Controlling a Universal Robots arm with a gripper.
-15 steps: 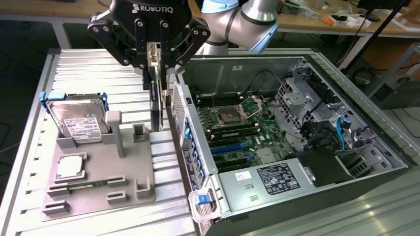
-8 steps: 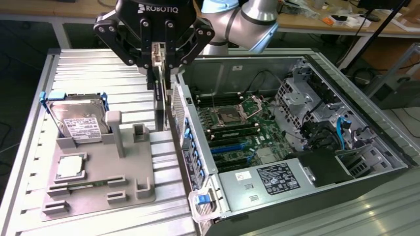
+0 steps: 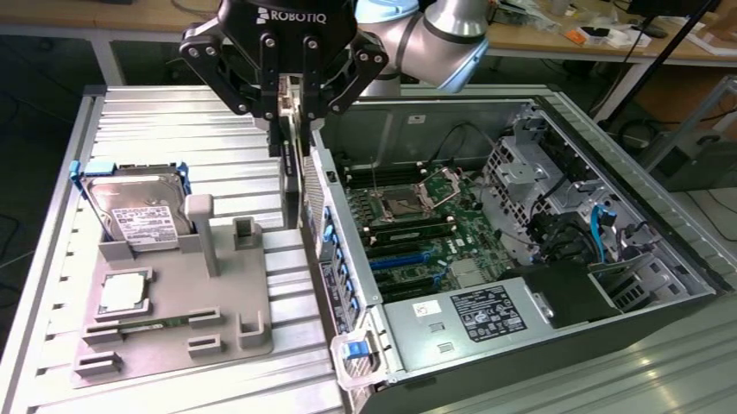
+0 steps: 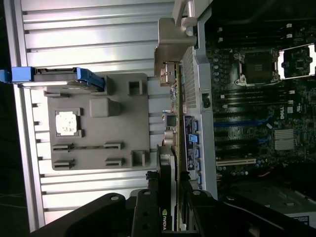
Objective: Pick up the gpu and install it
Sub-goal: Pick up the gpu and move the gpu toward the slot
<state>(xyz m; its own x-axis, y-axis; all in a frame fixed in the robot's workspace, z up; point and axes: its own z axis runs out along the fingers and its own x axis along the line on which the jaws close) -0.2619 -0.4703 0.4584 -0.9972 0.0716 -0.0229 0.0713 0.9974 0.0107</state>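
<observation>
The gripper point(image 3: 290, 105) was found clamped on the gpu point(image 3: 295, 181), its fingers point(image 3: 255, 97) closed against the card's two flat faces near its upper end. The card hung upright and edge-on below the claw. Its lower end was level with the side wall of the open computer case point(image 3: 645, 259), on the edge facing the grey fixture tray point(image 3: 288, 285). Contact with that wall could not be determined. In the wrist view the silver end bracket point(image 4: 174, 47) pointed away from the gripper point(image 4: 170, 210). The motherboard point(image 3: 426, 226) lay exposed inside the case. On the tray, a hard drive point(image 3: 138, 211) and a processor point(image 3: 124, 291) sat in their holders. All of it rested on the slatted aluminium table point(image 3: 173, 121).
</observation>
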